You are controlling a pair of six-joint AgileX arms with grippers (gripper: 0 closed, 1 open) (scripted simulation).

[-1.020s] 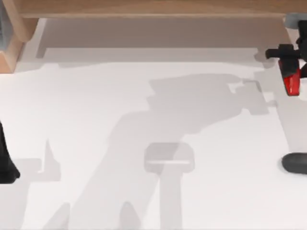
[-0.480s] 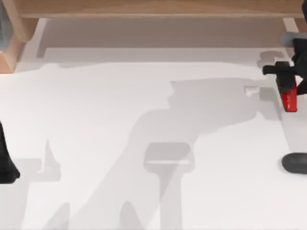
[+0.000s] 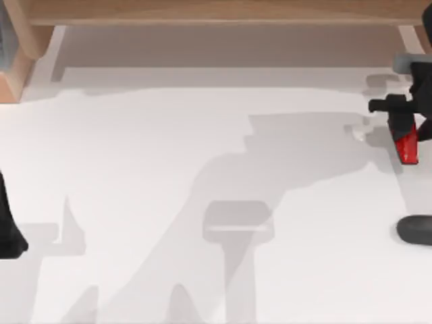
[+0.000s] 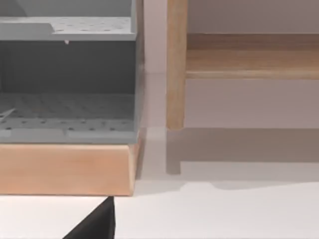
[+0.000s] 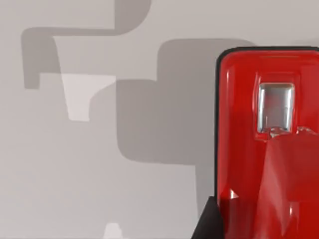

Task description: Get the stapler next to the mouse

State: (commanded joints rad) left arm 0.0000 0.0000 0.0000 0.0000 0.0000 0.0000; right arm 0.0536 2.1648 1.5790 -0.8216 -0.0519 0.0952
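One gripper works: our right gripper is clamped on the stapler, red end protruding from its fingers; the mouse sits apart, nearer us. Left arm parked.

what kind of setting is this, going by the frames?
Likely a simulated office desk: a white table with a wooden shelf at the back, a grey drawer unit, a red stapler in the right gripper and a mouse.

White table, plain, shadow-streaked. Mouse resting on it at right edge, near right gripper, apart. Wooden shelf frame along far side.
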